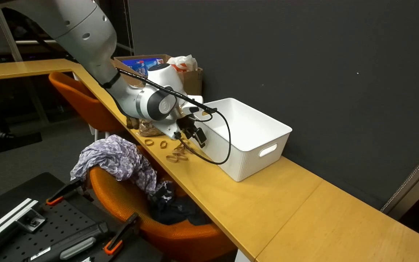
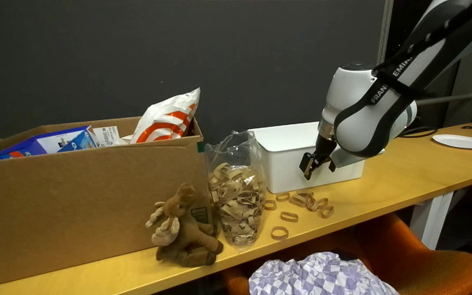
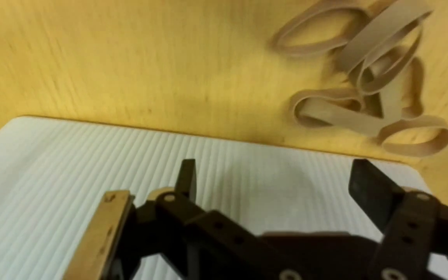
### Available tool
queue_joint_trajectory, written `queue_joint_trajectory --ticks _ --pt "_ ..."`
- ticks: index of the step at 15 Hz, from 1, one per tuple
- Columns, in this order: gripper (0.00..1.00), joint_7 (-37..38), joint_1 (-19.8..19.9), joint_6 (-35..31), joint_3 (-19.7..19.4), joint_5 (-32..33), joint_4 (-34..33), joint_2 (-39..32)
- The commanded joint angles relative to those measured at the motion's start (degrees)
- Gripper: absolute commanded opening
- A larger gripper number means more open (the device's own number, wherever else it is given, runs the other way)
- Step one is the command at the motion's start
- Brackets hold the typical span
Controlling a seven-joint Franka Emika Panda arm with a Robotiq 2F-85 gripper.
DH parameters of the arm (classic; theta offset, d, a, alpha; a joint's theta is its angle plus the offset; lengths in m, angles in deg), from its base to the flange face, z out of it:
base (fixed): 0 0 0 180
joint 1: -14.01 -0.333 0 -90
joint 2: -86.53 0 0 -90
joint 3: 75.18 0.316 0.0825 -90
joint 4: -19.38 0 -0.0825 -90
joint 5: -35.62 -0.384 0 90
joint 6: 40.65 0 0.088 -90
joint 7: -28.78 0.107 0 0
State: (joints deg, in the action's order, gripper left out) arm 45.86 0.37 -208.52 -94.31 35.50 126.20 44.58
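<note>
My gripper (image 3: 273,167) is open, with nothing between its fingers. It hangs beside the ribbed outer wall of a white plastic bin (image 3: 91,167), which fills the lower part of the wrist view. In both exterior views the gripper (image 1: 194,135) (image 2: 319,168) is above the table, close to the bin (image 1: 253,165) (image 2: 283,172); I cannot tell whether it touches the wall. A loose group of tan rubber bands (image 3: 383,35) (image 2: 298,200) lies on the table by the bin, below the gripper. A clear bag of rubber bands (image 2: 238,209) stands upright nearby.
A cardboard box (image 2: 96,205) with packages stands past the bag. A brown plush moose (image 2: 193,241) sits before it. A white plate (image 2: 463,141) lies farther along the wooden table (image 1: 264,203). An orange chair (image 1: 184,236) with a patterned cloth (image 1: 115,158) stands at the table's edge.
</note>
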Motion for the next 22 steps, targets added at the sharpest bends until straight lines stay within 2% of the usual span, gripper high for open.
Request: queue_joint_trajectory --ticks 1,6,15,22 --pt "1.0 1.7 -0.6 4.1 2.2 -0.1 6.0 6.8" --pt "1.0 5.4 0.8 7.2 2.3 0.5 4.2 5.8" --pt "1.0 4.0 4.6 7.3 5.9 -0.5 -1.1 0.1" --pt "1.0 3.7 4.8 7.1 7.1 -0.5 -5.7 -4.3"
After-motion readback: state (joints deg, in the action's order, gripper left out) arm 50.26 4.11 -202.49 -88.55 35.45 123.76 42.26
